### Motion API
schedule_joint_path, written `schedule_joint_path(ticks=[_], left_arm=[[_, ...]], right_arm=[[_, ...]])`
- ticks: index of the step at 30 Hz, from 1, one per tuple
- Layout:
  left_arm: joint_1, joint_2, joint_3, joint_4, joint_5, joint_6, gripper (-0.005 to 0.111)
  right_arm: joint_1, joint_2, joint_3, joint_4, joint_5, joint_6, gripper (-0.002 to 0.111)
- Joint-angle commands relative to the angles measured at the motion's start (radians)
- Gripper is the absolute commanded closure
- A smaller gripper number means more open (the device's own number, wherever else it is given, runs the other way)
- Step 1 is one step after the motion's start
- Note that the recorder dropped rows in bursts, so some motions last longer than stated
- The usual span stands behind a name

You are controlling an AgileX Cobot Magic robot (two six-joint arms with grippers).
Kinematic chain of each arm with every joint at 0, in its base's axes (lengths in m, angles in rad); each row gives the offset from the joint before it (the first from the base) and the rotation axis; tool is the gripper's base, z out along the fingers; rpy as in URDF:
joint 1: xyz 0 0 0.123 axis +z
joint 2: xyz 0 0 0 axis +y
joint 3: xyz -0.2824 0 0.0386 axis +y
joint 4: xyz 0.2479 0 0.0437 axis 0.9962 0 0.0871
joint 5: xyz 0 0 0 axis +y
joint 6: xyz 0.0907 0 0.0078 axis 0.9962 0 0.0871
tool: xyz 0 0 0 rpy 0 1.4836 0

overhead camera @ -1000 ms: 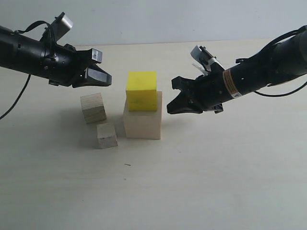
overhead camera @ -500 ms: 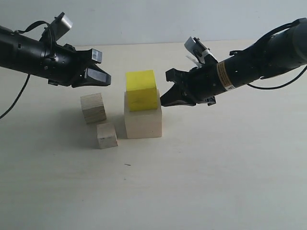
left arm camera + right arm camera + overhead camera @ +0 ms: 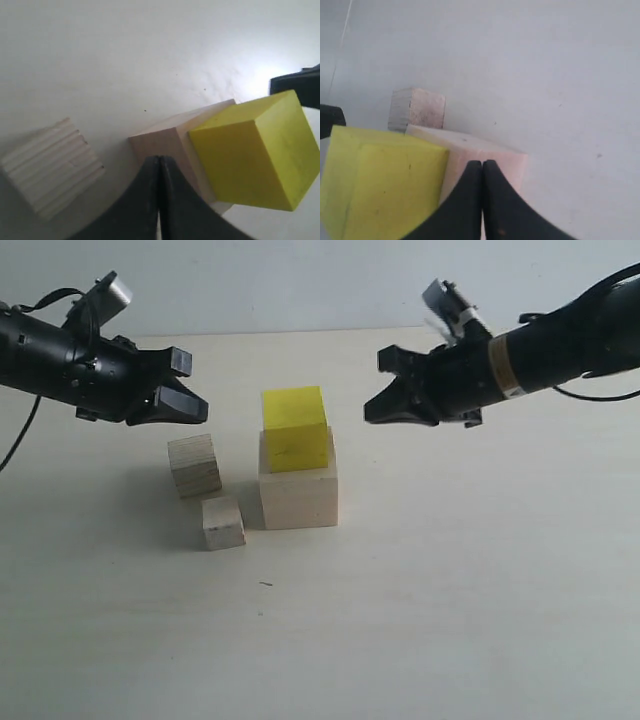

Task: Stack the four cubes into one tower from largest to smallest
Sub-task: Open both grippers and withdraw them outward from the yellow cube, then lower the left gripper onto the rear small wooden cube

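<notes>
Four cubes are on the counter [image 3: 450, 590]: one yellow cube [image 3: 295, 430] sits atop one large pale cube [image 3: 298, 498], while one plywood cube [image 3: 194, 465] and one smallest cube [image 3: 223, 523] stand separately just left of that stack. Two end effectors, left [image 3: 159, 170] and right [image 3: 482, 170], hang fully closed and empty on either side of the yellow cube, leaving its edges clear.

Both arms are round black tubes. The left arm [image 3: 50, 355] carries a small silver-grey box [image 3: 108, 290] on top, with a thin black cable [image 3: 55, 293] looping beside it. The left claw [image 3: 190, 390] is black with angular fingers. The right arm [image 3: 570, 345] wears a tan and white band [image 3: 500, 365] and a pale bracket [image 3: 447, 302]. The right claw [image 3: 378, 390] is black too.
</notes>
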Motion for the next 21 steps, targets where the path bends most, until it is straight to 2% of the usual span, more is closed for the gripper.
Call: schedule_joint_path(ticks=[1, 6, 10, 12, 14, 15, 17, 19, 21], left_arm=[[0.066, -0.01, 0.001, 0.077, 0.007, 0.011, 0.107], [0.079, -0.01, 0.001, 0.259, 0.006, 0.191, 0.107], [0.079, -0.01, -0.017, 0.279, 0.013, 0.198, 0.106], [0.079, -0.017, -0.04, 0.282, 0.049, 0.202, 0.101], [0.079, -0.029, -0.069, 0.283, 0.084, 0.202, 0.088], [0.079, -0.035, -0.085, 0.291, 0.087, 0.202, 0.078], [0.079, -0.047, -0.108, 0.315, 0.085, 0.202, 0.054], [0.079, -0.057, -0.125, 0.35, 0.064, 0.207, 0.021], [0.079, -0.061, -0.133, 0.384, 0.04, 0.218, 0.001]], right_arm=[[-0.098, -0.088, -0.006, 0.004, -0.01, -0.001, 0.108], [-0.16, -0.162, -0.006, 0.004, -0.08, -0.001, 0.108], [-0.162, -0.199, -0.006, 0.004, -0.086, -0.001, 0.108], [-0.162, -0.204, -0.006, 0.004, -0.111, -0.001, 0.108], [-0.162, -0.206, -0.006, 0.004, -0.137, -0.001, 0.108], [-0.162, -0.206, -0.006, 0.004, -0.15, -0.001, 0.108], [-0.162, -0.206, -0.006, 0.004, -0.172, -0.001, 0.108], [-0.162, -0.206, -0.006, 0.004, -0.201, -0.001, 0.108], [-0.162, -0.206, -0.006, 0.004, -0.219, -0.001, 0.108]])
